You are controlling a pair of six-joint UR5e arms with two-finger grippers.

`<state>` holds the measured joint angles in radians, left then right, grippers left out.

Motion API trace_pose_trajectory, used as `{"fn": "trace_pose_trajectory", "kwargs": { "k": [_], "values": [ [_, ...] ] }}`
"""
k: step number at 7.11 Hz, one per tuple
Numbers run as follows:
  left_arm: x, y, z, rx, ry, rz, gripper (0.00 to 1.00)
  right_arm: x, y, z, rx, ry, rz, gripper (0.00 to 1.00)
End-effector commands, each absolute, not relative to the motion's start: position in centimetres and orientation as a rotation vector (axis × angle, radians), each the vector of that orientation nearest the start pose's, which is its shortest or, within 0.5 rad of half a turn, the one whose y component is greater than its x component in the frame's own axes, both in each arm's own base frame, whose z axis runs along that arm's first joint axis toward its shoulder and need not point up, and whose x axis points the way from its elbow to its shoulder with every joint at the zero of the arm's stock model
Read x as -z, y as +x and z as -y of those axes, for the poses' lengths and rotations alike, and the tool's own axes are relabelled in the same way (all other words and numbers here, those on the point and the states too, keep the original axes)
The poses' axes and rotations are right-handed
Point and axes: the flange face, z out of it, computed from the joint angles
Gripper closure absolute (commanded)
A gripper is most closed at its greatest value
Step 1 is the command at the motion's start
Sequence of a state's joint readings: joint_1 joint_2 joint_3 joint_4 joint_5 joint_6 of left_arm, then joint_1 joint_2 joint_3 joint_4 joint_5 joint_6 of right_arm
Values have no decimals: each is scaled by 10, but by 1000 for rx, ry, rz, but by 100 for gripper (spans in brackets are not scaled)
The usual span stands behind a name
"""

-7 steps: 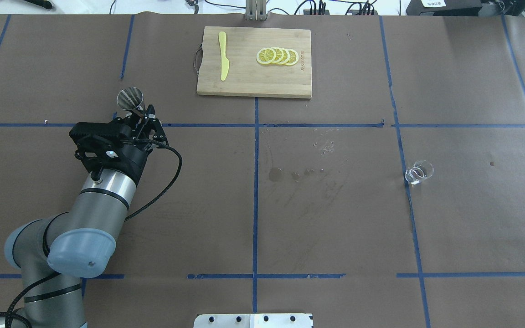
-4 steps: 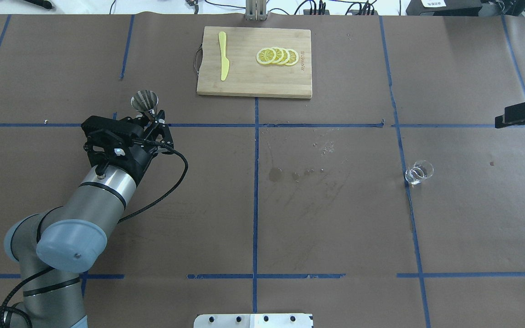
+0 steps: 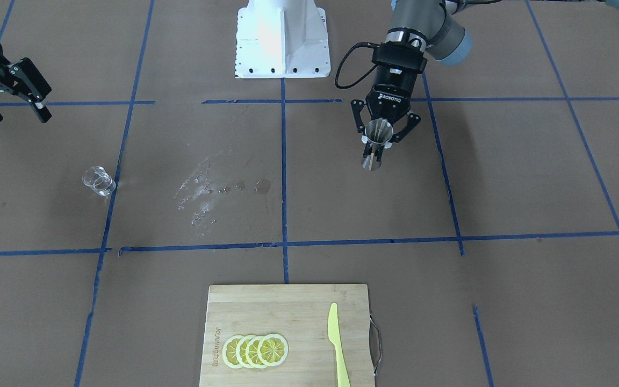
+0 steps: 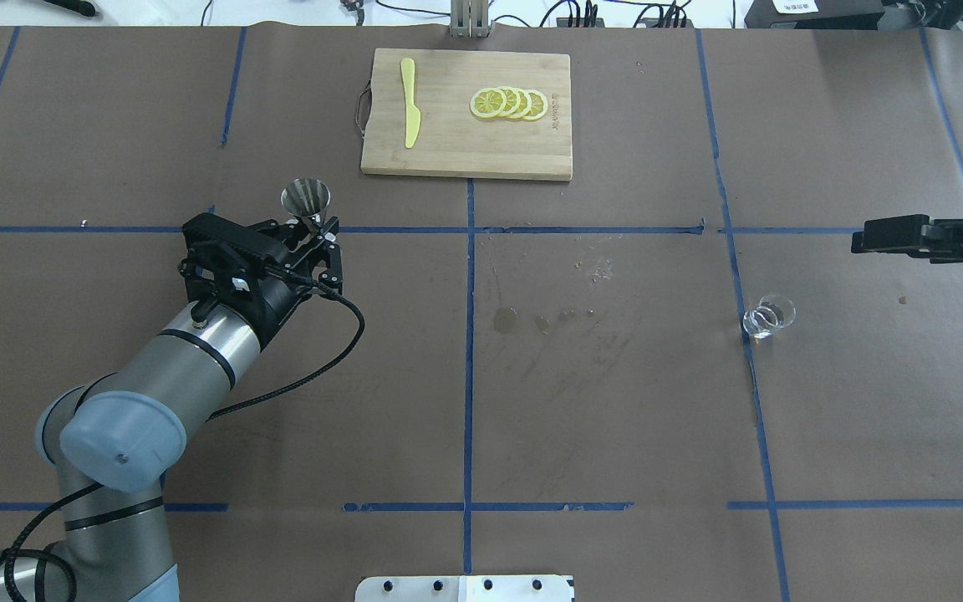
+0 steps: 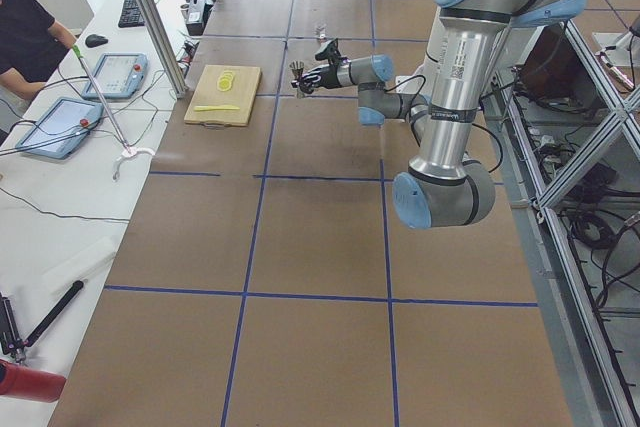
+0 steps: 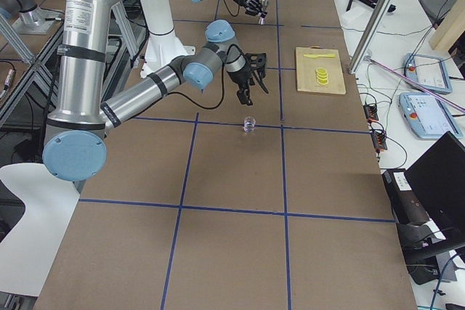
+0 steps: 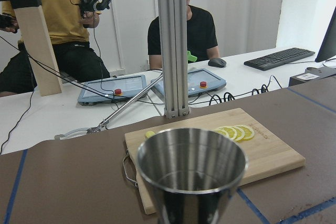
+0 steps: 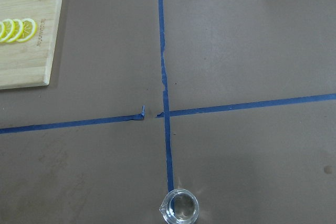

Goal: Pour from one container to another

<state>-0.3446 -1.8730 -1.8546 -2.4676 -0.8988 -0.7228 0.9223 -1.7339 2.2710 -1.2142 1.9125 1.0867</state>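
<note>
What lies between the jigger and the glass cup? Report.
Overhead view: only blue tape lines and wet spots between jigger and glass cup.

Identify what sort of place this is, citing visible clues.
Likely a robotics lab: left arm and right arm over a tape-gridded table, with a teach pendant by an operator.

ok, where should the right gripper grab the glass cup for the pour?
Probably the straight side wall of the glass cup, mid-height, open right gripper coming in level from the robot's side. It stands upright, short and cylindrical; a side grip keeps the rim free for tipping.
</note>
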Motion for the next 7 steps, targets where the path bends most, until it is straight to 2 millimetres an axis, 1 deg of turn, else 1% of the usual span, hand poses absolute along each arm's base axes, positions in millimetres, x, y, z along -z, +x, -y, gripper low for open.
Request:
{"fn": "trace_pose_trajectory", "kwargs": {
  "k": [1,2,4,6,7],
  "values": [
    [-246,452,367,71,1223,-902,100,-367,-187,367,-313,368,879,0],
    [-246,451,367,71,1223,-902,100,-377,-201,355,-318,406,825,0],
    [-247,453,367,68,1221,-900,100,-406,-211,318,-345,499,802,0],
    [-248,454,367,67,1220,-897,100,-416,-231,300,-351,597,737,0],
    [-248,454,367,66,1219,-896,100,-415,-243,291,-345,670,712,0]
  ]
}}
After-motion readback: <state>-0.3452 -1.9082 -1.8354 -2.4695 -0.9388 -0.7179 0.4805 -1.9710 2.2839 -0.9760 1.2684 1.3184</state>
